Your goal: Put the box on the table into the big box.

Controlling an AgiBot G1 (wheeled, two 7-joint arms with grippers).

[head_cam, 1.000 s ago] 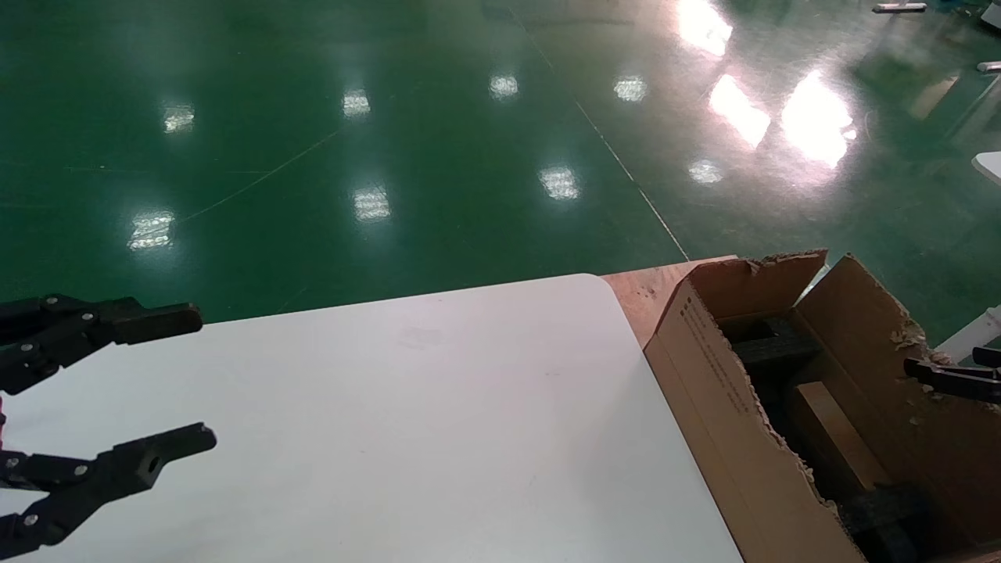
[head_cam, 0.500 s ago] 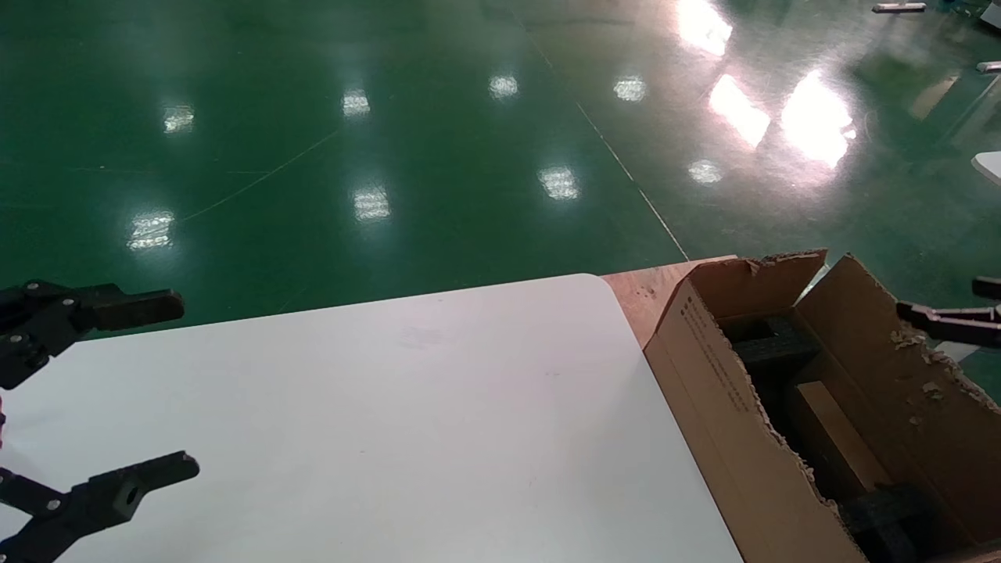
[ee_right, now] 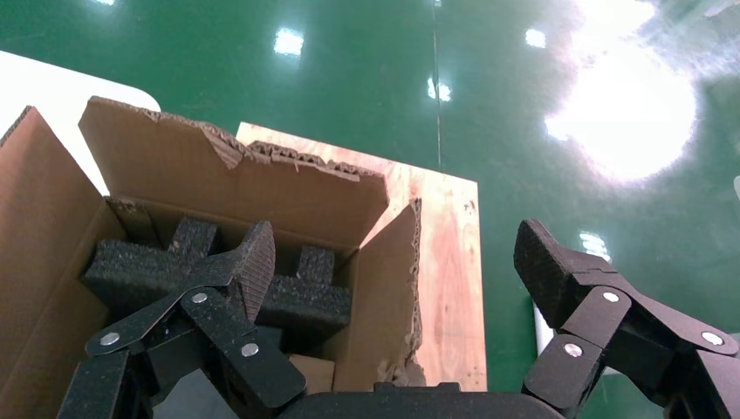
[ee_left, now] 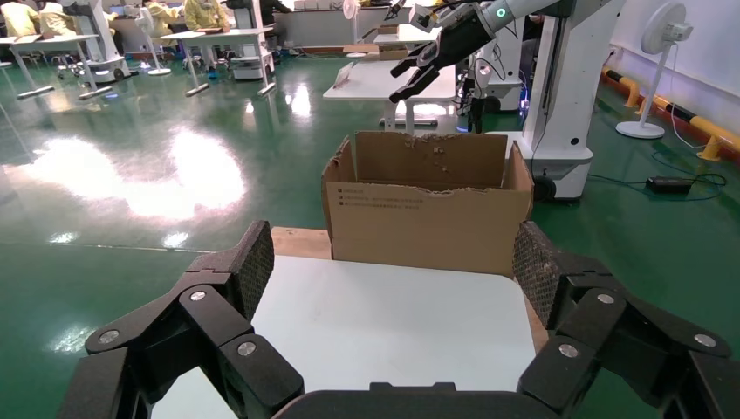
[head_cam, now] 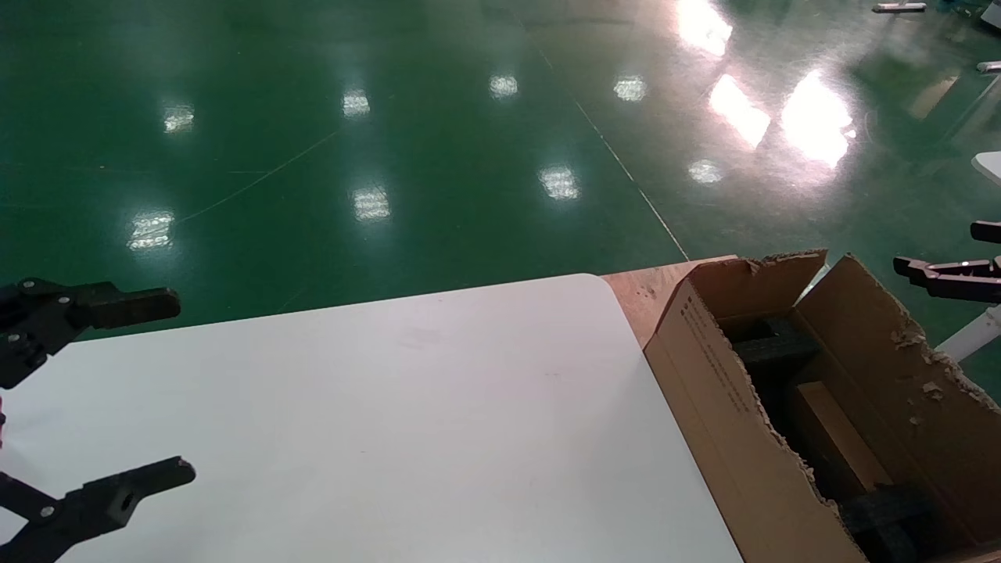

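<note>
Hanging spread wide with nothing between them, fingers (ee_right: 253,262) of the right gripper (head_cam: 937,252), off the far right side of the big box (head_cam: 719,391) and higher than its torn rim, over green floor (head_cam: 391,141). Looking down from that wrist into the carton: black foam pieces (head_cam: 770,348) at the far end, the box (head_cam: 833,438) lying low inside between foam blocks, not touching either gripper. Standing on a wooden board (head_cam: 641,289), with the carton's printed side right against the edge of the table (head_cam: 391,407). Held equally wide apart and empty at the opposite side, left gripper (head_cam: 181,383), hovering over the table's left part, well apart from the carton and pointing across the white top toward it.
</note>
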